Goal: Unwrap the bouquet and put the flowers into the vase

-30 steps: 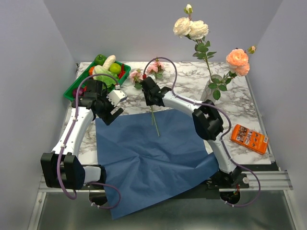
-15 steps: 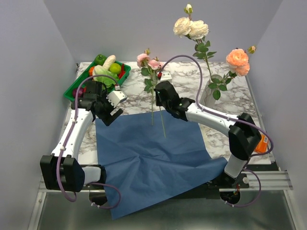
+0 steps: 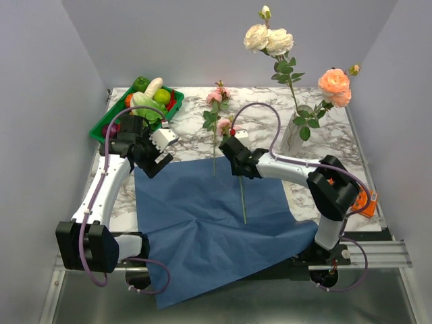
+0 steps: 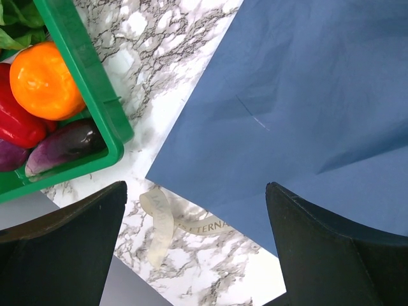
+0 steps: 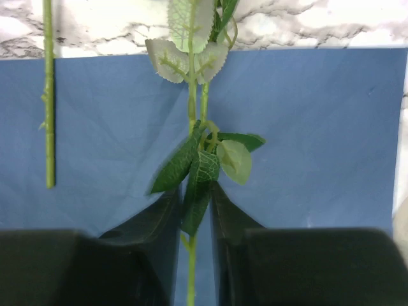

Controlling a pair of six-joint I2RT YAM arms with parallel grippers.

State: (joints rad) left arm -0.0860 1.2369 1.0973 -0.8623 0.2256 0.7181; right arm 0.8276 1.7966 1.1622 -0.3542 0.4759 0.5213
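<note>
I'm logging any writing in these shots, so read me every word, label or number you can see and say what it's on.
"ETERNA": printed on the beige ribbon, seen in the left wrist view; any letters before or after are lost in its curl.
Orange box, top view: it carries print, but it is too small and partly hidden to read.
No other readable text, number or sign shows in any view.

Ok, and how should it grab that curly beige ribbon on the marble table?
Pinch the curly beige ribbon at its twisted bend, straight down from above. It lies flat on the marble table, so probably only that curl offers anything to pinch.
</note>
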